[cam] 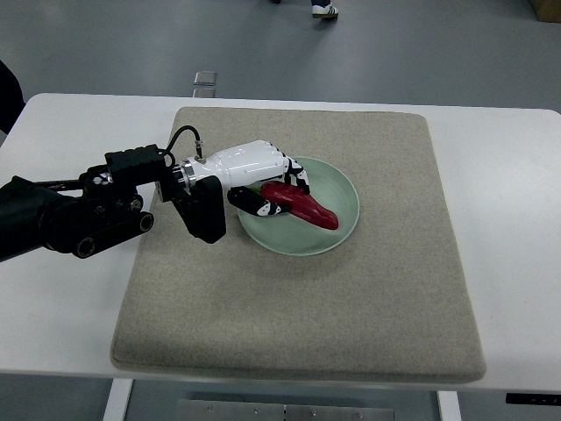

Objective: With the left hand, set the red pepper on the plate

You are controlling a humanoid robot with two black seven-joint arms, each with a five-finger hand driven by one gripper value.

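A red pepper (pixel 304 204) with a green stem lies on the pale green plate (pixel 344 219) in the middle of the mat. My left hand (pixel 273 191), white with black fingertips, comes in from the left and is over the plate's left side. Its fingers (pixel 296 180) and thumb are curled around the pepper's stem end. The pepper's pointed tip sticks out to the right, resting on the plate. The stem is mostly hidden by the hand.
The plate sits on a beige mat (pixel 351 307) on a white table (pixel 508 263). A person's shoe (pixel 325 10) shows on the grey floor at the top.
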